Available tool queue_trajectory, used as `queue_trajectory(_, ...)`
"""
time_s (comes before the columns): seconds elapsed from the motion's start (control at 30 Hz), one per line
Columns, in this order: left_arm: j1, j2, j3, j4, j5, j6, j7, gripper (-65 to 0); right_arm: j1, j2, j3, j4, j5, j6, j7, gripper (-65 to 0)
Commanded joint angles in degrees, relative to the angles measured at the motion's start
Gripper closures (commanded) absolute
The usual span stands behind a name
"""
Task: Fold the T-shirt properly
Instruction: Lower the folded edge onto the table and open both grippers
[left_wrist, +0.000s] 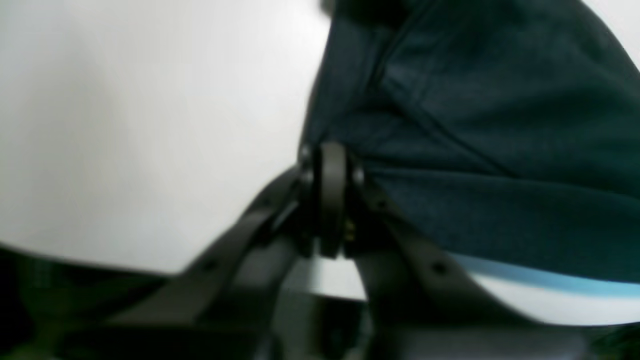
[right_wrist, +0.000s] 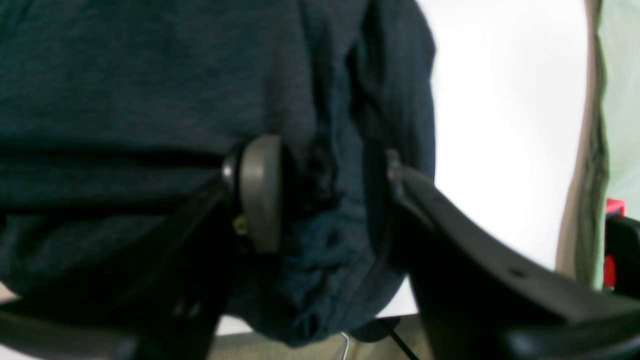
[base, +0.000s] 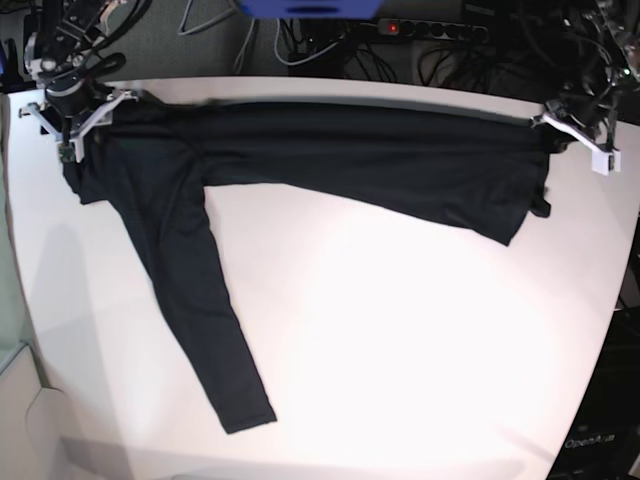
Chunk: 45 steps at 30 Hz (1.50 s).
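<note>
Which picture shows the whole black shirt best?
The base view. There the whole shirt lies stretched across the white table, one long sleeve trailing down. The left wrist view shows only a dark fold by the left hand. The right wrist view shows bunched cloth between the right hand's fingers.

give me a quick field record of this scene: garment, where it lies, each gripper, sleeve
garment: T-shirt, black, long-sleeved
layout: stretched across the far side of the white table
left gripper: shut on the T-shirt's edge, base view's right
right gripper: fabric bunched between its fingers, base view's left
sleeve: lies flat, running toward the near edge
fold: not yet done
</note>
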Motion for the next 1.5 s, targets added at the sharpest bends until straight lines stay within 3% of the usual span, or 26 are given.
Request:
queue_trajectory(0.0,-0.4,-0.3,-0.4,0.6,0.7,0.1,-0.9,-10.3,0.3,0.4,0.0,0.8,0.0,-0.5,0.0,-31.1)
queue_trajectory(0.17,-0.6,2.2,-1.0,1.4,4.2,-0.2,-1.1,-35.3,0.8,0.3,0.0,0.9,0.0,-0.5,0.1,-31.5)
queue_trajectory(0.23,-0.6,2.2,-1.6,1.4,3.2,-2.3,-1.0,-42.3,0.8,0.4,-0.1,0.9,0.0,-0.5,0.1,-31.5)
queue_trajectory(0.3,-0.6,2.3,-2.4,1.4,1.5,-5.7,-0.5,-42.2,0.8,0.4,-0.2,1.2,0.0,-0.5,0.3,-31.5)
queue_trajectory(0.4,-0.5,2.3,-4.5,1.4,0.7,-7.7,-0.3,-41.7,0.8,0.4,-0.2,1.0,0.0,-0.5,0.3,-31.5)
queue_trajectory(1.27,-0.4,2.1,-4.9,5.3,0.6,-8.8,-0.5,-42.0,4.5,0.8,2.0,0.9,-0.1,-0.5,0.1,-31.4)
queue_trajectory(1.47,-0.7,2.3,-9.7,4.8,0.9,-8.8,-0.4,-42.0,5.3,1.1,4.2,0.9,-0.1,-0.5,0.3,-31.4)
